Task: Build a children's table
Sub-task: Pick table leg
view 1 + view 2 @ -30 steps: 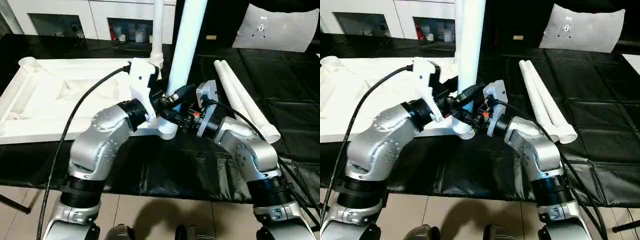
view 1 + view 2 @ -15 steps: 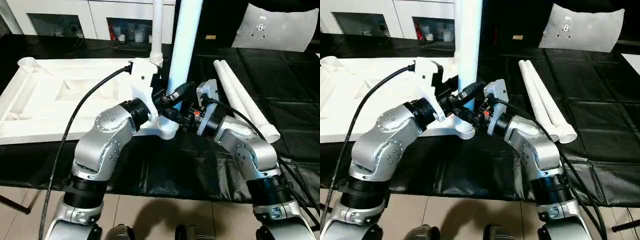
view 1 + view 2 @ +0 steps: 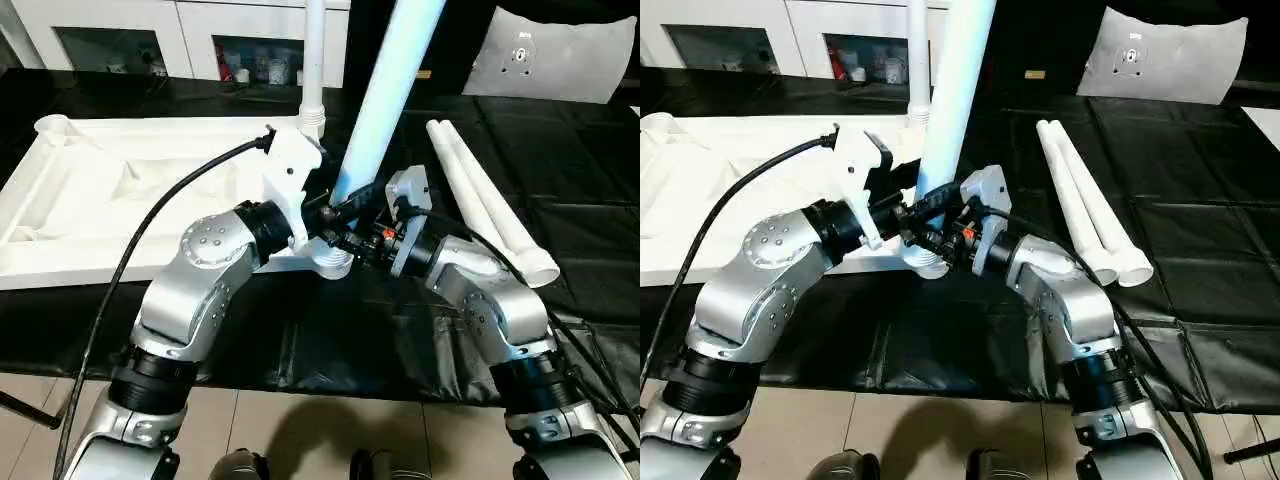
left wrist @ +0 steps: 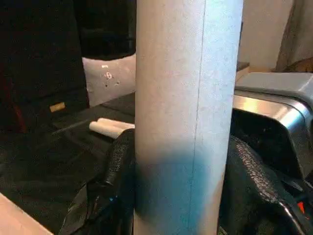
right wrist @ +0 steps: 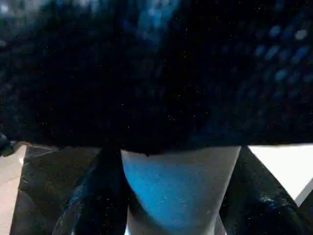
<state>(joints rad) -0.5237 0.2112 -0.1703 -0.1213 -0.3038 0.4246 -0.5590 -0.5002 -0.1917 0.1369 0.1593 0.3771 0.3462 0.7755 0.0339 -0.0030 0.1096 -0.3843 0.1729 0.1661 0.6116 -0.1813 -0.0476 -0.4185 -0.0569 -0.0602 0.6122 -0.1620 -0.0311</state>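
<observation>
The children's table top (image 3: 120, 200) lies upside down on the black cover, ribbed side up. One white leg (image 3: 313, 60) stands upright in its far right corner socket. A second, thicker-looking leg (image 3: 385, 90) rises from the near right corner socket (image 3: 330, 262) and leans to the right. My left gripper (image 3: 325, 212) is shut on this leg low down, a black finger (image 4: 120, 171) on each side. From the other side my right gripper (image 3: 358, 228) is shut on the same leg, just above the socket, its fingers (image 5: 93, 200) flanking the tube.
Two loose white legs (image 3: 490, 205) lie side by side on the black cover to the right. A white cushion (image 3: 560, 55) leans at the back right, with white cabinets (image 3: 150, 35) behind the table. The cover's front edge (image 3: 300, 385) drops to tiled floor.
The held leg has tipped from nearly upright to leaning right at its top. Both grippers stayed low on it by the corner socket, and the left arm's elbow shifted slightly.
</observation>
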